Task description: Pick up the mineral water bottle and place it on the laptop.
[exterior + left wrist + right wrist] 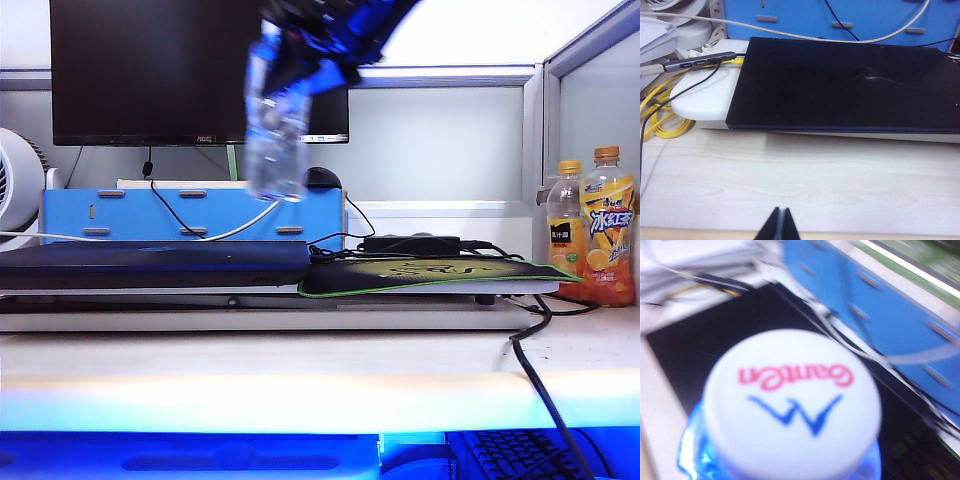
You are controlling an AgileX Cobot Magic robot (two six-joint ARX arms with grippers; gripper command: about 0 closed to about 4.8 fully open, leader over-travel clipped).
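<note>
R claw (300, 75): my jaws clamped on mineral water bottle (275, 130), hanging in air above laptop (150, 265), clear of it | cap (792, 402) fills wrist view | L claw (778, 225): fingertips pressed together, empty, low over table (800, 185).

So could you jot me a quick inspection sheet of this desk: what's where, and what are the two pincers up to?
Surface: pale wood desk, bare in front.
Job's things: water bottle held in the air above the laptop, blurred; laptop closed, flat.
Clutter: mouse pad, two orange drinks, blue box.
Grippers: right pincer shut on water bottle; left pincer shut, low over the desk.
Cables: black and white leads, yellow cable.
Surroundings: monitor, fan.
</note>
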